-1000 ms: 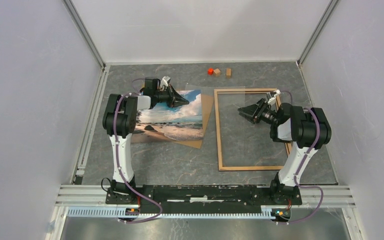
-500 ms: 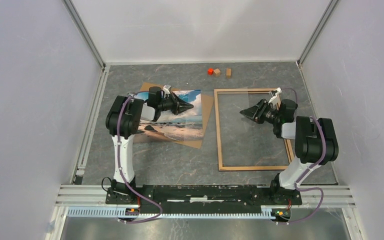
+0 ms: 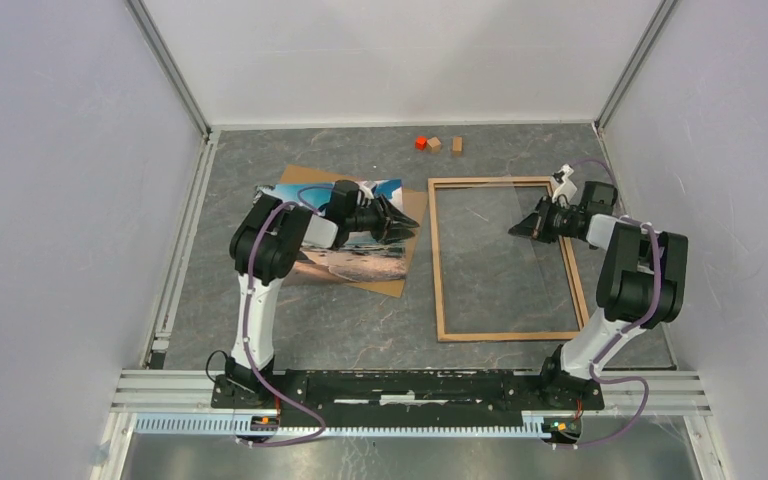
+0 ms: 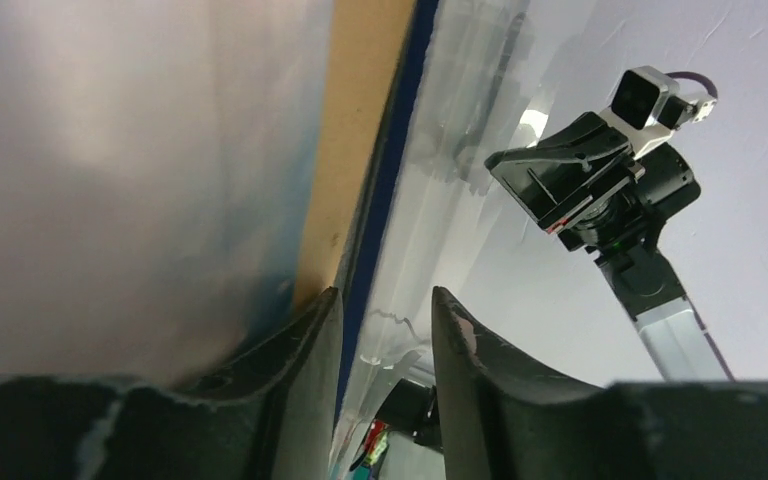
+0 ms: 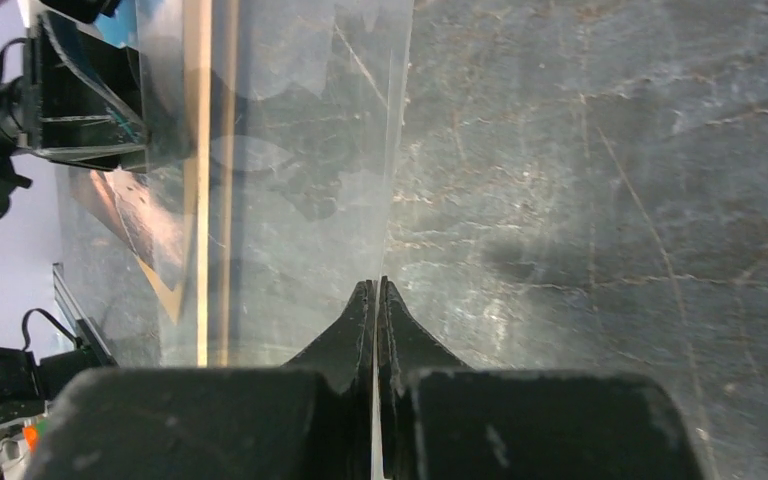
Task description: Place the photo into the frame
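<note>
A plain brown backing board [image 3: 380,286] lies flat on the grey marbled tabletop [image 3: 340,330]. Past its far right corner, three small blocks sit in a row (a red block [image 3: 420,142], then two wooden blocks [image 3: 434,144] [image 3: 457,144]). Right of the board is a clear pane [image 5: 300,150], its edges faint.

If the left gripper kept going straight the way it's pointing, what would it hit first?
The left gripper would probably meet the frame at its left rail, with the clear pane just beyond; depth is hard to judge.
</note>
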Controlling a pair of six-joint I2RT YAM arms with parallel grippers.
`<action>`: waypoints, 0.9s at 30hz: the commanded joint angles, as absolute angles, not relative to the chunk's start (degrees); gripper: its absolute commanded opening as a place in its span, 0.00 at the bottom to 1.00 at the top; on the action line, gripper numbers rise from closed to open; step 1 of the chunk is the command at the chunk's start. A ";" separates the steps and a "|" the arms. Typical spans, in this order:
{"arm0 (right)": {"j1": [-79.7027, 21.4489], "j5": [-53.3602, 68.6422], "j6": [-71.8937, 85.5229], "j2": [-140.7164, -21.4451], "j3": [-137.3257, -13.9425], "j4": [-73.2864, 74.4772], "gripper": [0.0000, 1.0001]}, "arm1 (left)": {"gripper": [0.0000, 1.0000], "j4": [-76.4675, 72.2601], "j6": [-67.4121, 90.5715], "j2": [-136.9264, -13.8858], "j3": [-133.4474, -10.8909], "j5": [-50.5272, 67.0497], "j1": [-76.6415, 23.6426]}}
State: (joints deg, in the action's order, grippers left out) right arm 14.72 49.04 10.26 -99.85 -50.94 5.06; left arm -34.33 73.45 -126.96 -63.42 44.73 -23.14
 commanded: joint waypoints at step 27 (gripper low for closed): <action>24.96 50.70 1.40 -97.43 -53.53 4.30 0.00 | 0.63 -5.78 59.70 -128.05 -87.10 33.80 -30.44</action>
